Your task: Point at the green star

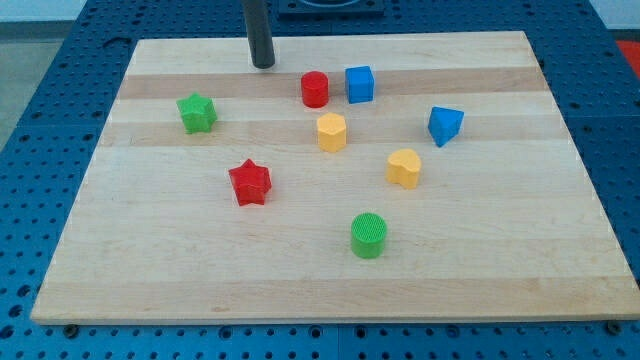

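Note:
The green star (197, 113) lies on the wooden board (150, 270) at the view's left. My tip (263, 65) stands near the board's top edge, up and to the right of the green star and well apart from it. The red cylinder (315, 89) is the block closest to my tip, a little to its right and below it.
A blue cube (360, 84) sits next to the red cylinder. A yellow hexagonal block (331, 131), a yellow heart (404, 168) and a blue triangular block (445, 125) lie to the right. A red star (249, 183) and a green cylinder (368, 235) lie lower down.

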